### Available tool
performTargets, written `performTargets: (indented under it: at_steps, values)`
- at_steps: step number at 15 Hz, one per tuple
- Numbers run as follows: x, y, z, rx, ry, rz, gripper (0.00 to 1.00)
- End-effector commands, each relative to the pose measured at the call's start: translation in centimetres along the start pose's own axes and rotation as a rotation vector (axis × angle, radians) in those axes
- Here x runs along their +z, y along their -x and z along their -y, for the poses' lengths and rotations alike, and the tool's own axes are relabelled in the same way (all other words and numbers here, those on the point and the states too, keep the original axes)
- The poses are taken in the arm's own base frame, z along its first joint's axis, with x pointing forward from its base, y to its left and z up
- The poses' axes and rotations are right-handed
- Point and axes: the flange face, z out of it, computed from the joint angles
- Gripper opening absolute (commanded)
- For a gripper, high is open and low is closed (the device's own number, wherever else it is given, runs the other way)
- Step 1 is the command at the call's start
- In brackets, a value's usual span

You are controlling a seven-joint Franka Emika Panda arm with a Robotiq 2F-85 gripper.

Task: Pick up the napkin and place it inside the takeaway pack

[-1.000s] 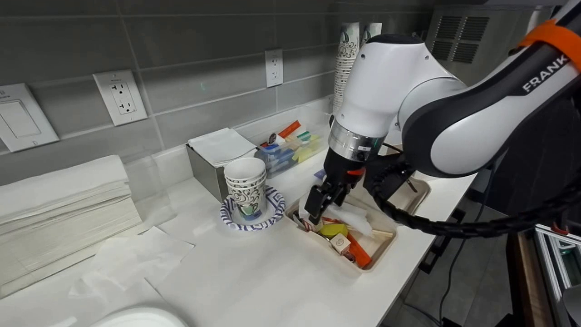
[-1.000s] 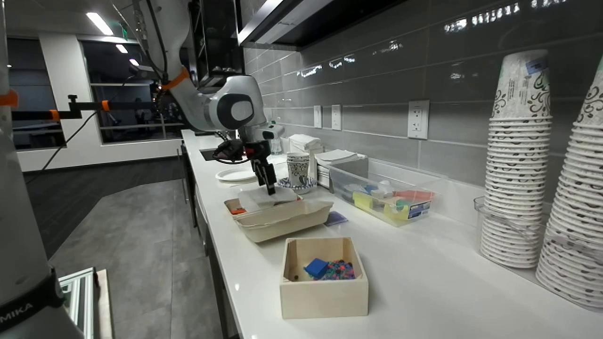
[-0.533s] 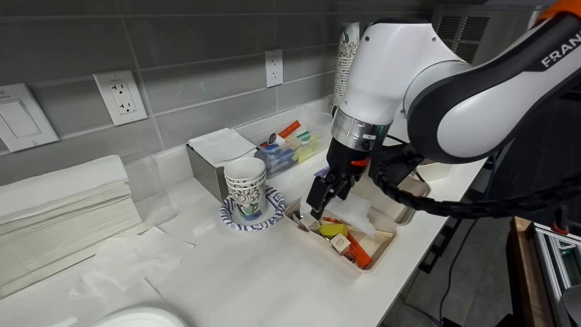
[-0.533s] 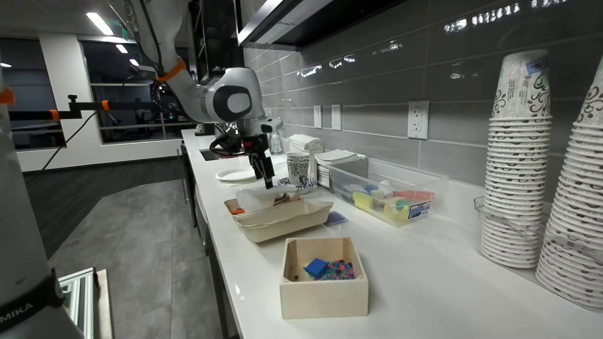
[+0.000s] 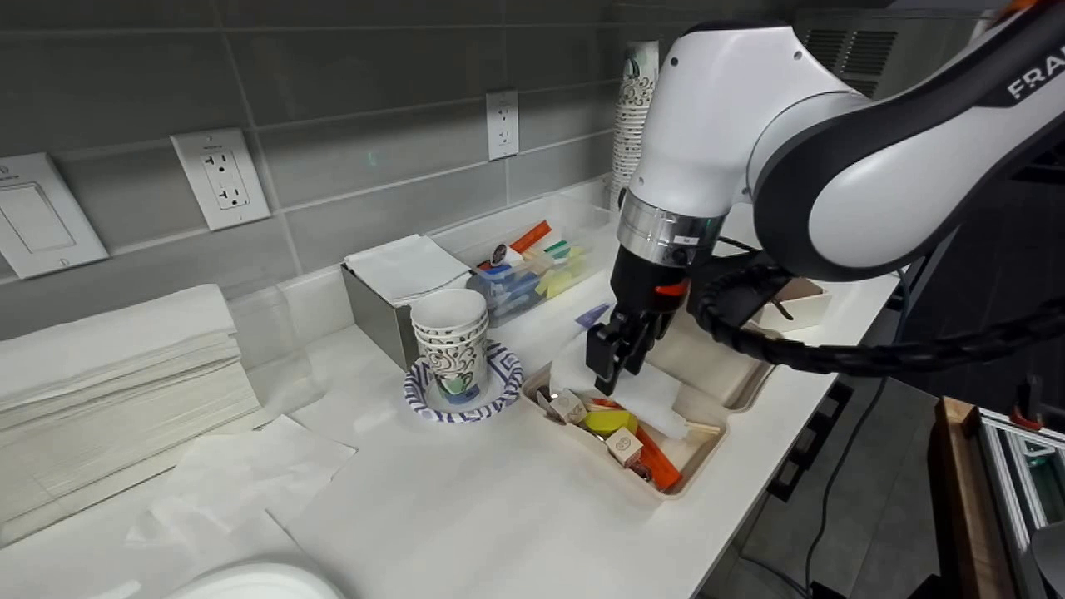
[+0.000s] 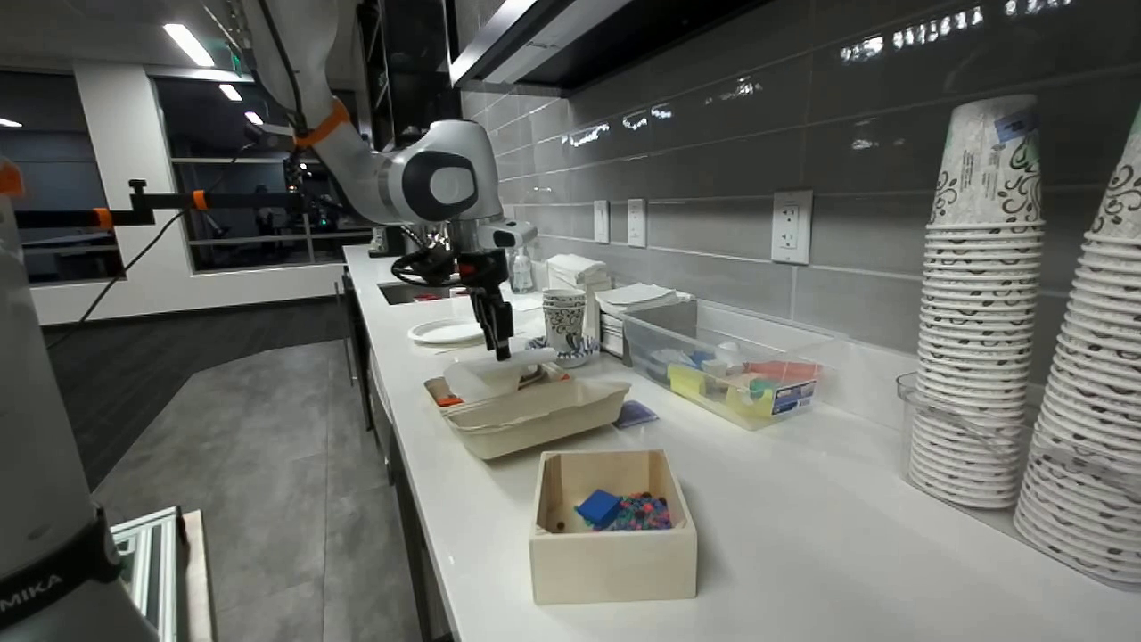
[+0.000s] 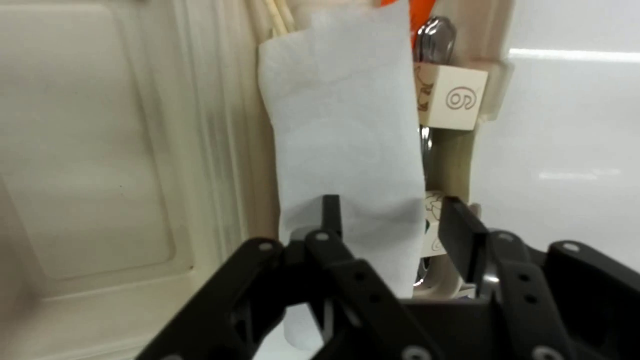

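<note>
The claw (image 7: 392, 212), spread and empty, hangs just over the napkin (image 7: 345, 135), which lies in the open pack (image 7: 85, 140) on the tabletop (image 5: 466, 499), beside two blocks (image 7: 456, 97). The placing step isn't done yet; what comes next, it appears, is a grip on the napkin, as the claw is starting to close.

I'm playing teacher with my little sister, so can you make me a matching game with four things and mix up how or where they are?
1. napkin
2. gripper
3. short cup stack
4. blue piece

A. standing in the patterned dish
B. in the wooden box
C. white, mostly in the takeaway pack
D. black and open

Pairs: 1-C, 2-D, 3-A, 4-B
</note>
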Motion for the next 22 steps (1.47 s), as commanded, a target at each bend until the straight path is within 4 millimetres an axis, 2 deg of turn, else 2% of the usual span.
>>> performTargets:
  at_steps: [1,4,5,22]
  values:
    - [1.0,0.8,-1.4,0.042,0.031,0.027,0.24]
    - [2.1,1.1,-2.4,0.067,0.040,0.045,0.02]
    - [2.5,1.2,-2.5,0.064,0.035,0.047,0.00]
    - [6.9,1.0,0.3,-0.116,-0.072,-0.080,0.00]
